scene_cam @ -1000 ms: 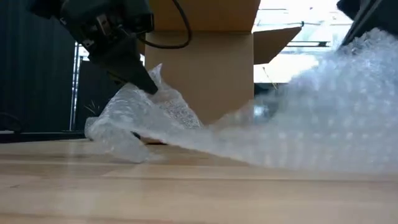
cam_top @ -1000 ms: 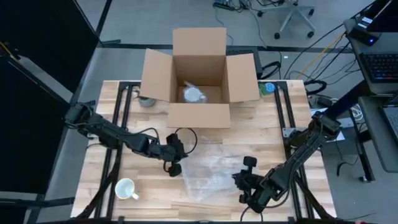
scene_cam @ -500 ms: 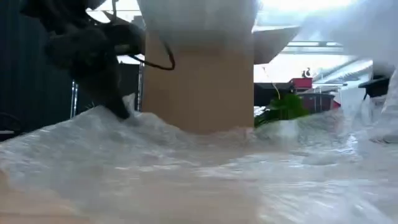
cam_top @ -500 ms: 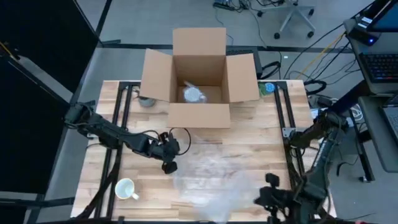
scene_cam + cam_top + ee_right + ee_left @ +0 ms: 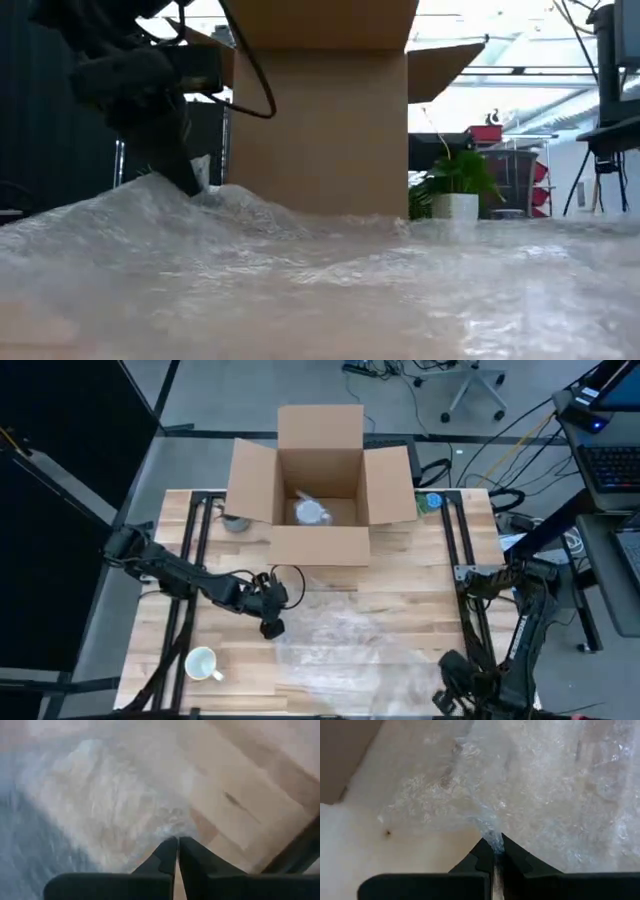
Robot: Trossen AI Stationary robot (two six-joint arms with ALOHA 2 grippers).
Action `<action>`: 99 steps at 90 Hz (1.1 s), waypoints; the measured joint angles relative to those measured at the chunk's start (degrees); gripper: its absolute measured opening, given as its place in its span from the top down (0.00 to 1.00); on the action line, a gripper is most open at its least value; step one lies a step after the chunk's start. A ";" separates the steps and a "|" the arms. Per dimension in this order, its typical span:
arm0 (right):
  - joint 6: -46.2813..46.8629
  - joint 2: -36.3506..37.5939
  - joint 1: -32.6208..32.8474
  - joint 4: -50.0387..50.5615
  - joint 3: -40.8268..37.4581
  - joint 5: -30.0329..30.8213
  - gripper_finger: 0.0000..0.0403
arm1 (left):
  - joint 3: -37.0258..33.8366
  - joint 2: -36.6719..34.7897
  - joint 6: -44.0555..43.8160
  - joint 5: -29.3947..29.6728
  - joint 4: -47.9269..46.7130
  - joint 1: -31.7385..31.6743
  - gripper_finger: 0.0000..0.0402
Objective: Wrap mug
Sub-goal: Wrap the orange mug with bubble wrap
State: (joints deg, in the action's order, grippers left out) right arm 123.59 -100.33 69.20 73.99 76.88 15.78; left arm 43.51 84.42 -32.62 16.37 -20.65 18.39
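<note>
From above we note the wrap spread flat over the table near its front edge, the mug standing well apart to its left, just off the sheet. The left gripper sits at the wrap's left corner; the right gripper sits at its right front corner. Behind the wrap an open box holds a pale item we cannot identify. At table height, the wrap fills the foreground and blocks the tabletop; the left gripper touches its raised edge, the box behind. The left wrist view shows the fingers pressed together, pinching a twisted corner of wrap. The right wrist view shows fingers pressed together on the wrap's edge.
</note>
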 joint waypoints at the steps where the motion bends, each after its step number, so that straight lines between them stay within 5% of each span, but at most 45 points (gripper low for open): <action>1: 0.40 0.00 -0.10 0.16 0.00 -0.60 0.99 | 0.00 0.00 0.00 -0.02 0.01 0.00 1.00; 17: 2.67 0.83 -0.88 -0.25 0.00 -6.95 0.83 | 0.00 0.00 0.11 -0.69 0.05 0.00 1.00; 47: -2.43 8.68 -0.84 -1.28 3.59 -5.12 0.50 | 0.00 0.00 0.60 -1.34 0.11 0.00 1.00; 76: -14.48 8.09 -5.23 -6.90 3.87 17.31 0.46 | 0.00 0.00 1.48 -1.75 0.45 0.00 1.00; 99: -40.73 -1.31 -16.00 -29.98 -0.54 13.56 0.47 | 0.00 0.00 1.51 -2.34 0.93 0.00 1.00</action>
State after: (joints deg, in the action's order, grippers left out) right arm 82.86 -101.64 53.19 44.01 76.34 29.34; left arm 43.51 84.42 -31.11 14.04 -19.71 18.39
